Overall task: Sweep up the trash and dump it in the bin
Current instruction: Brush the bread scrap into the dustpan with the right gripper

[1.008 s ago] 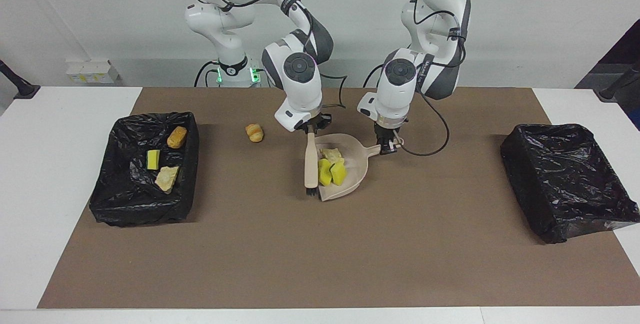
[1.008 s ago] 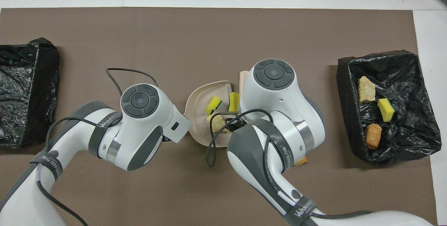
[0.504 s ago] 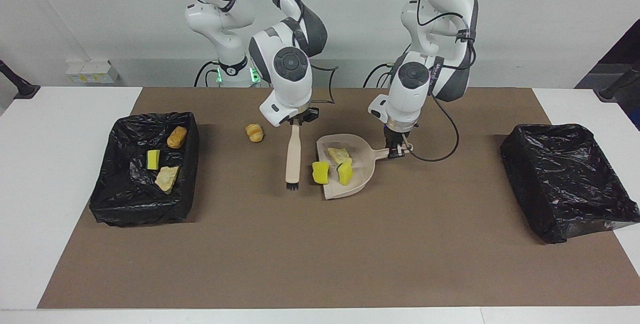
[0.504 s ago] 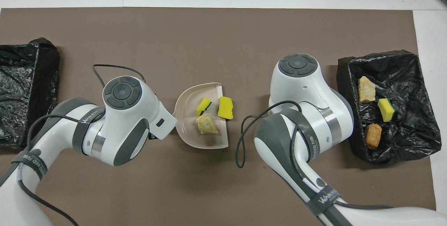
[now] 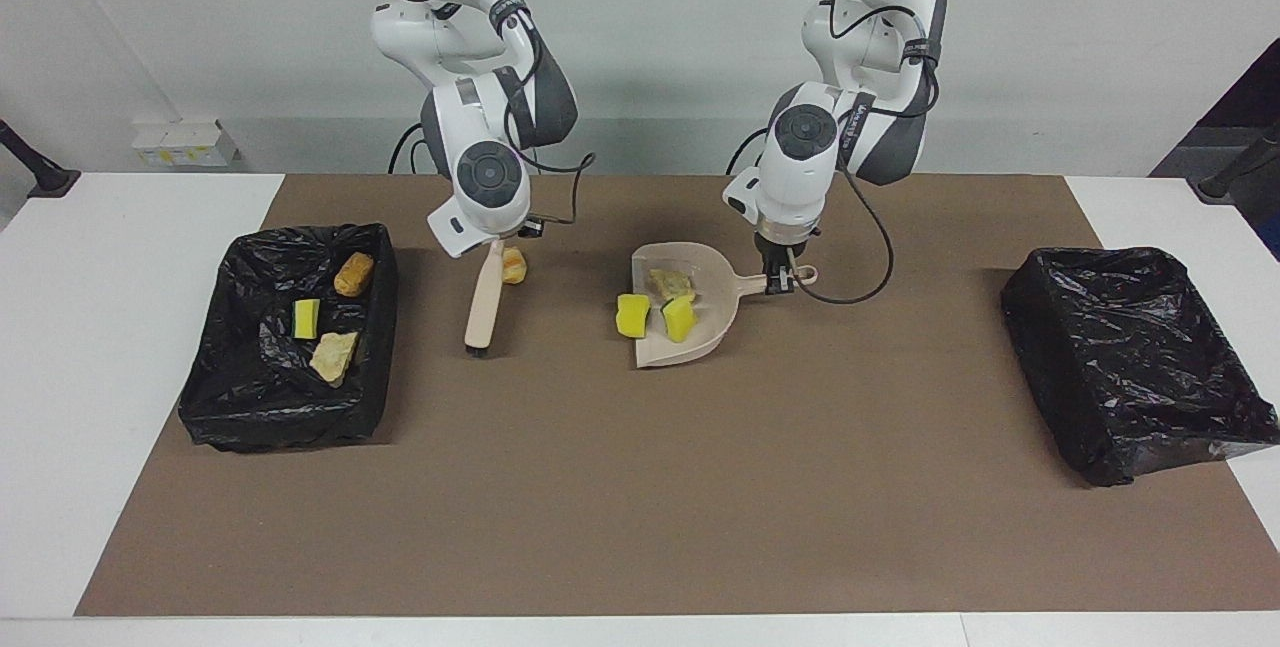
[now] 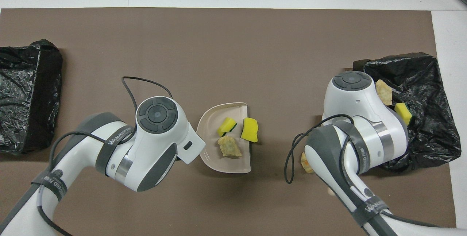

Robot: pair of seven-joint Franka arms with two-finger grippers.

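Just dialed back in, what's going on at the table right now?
The left gripper is shut on the handle of the beige dustpan, which carries two yellow sponge chunks and a tan bread lump; one sponge sits at the pan's open lip. The right gripper is shut on the brush, its bristles above the mat beside a croissant-like lump not yet swept up. The bin at the right arm's end holds three scraps; the other bin shows none.

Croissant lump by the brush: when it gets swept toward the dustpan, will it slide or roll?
The croissant lump looks rounded, so it will probably tumble rather than slide. It seems small and light, likely to skip off the brush bristles. The dustpan is already crowded at its lip, where one yellow sponge overhangs, so it may bounce back.
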